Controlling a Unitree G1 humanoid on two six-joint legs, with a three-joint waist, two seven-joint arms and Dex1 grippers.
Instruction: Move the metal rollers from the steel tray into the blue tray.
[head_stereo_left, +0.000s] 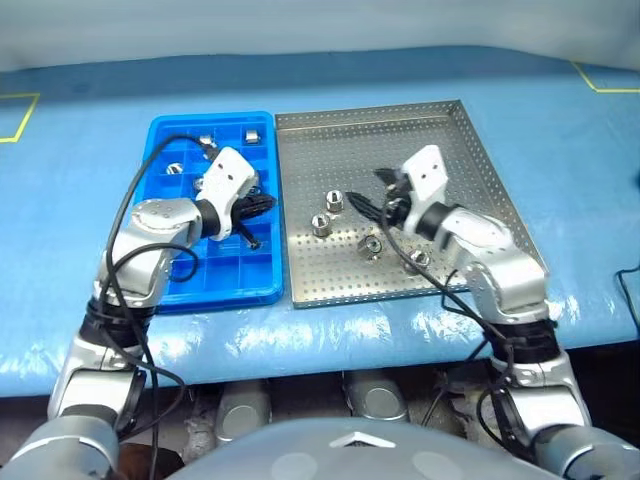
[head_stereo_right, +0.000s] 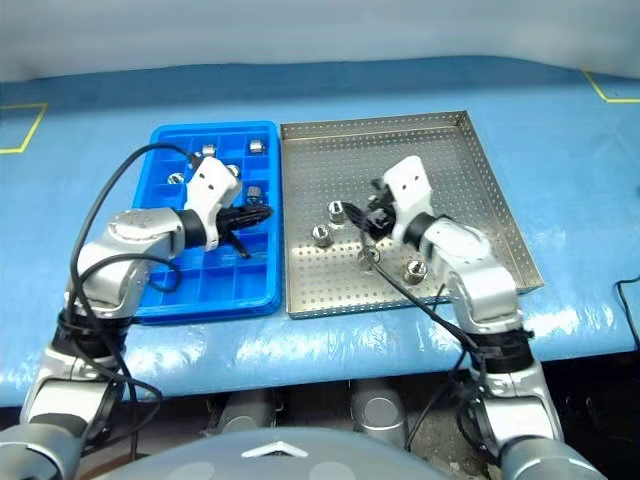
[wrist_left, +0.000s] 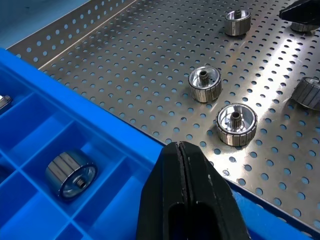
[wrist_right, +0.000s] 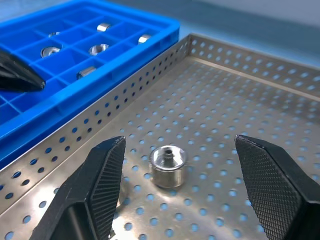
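Right gripper (wrist_right: 175, 195) spread wide, an upright roller (wrist_right: 168, 165) dead ahead between its fingers, left gripper (wrist_left: 186, 200) shut, empty.

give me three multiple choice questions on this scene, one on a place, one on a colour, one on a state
1. Where does the steel tray lie?
A) on the robot's right of the blue tray, edge to edge
B) on top of it
C) behind it

2. What colour are the right gripper's fingers?
A) white
B) black
C) red

3. How does the right gripper stand?
A) shut on a roller
B) open, with a metal roller standing untouched between its fingers
C) shut and empty

Answers: 1 A, the head views show the two trays side by side; 2 B, both fingers are black in the right wrist view; 3 B, there is a gap on each side of the roller.
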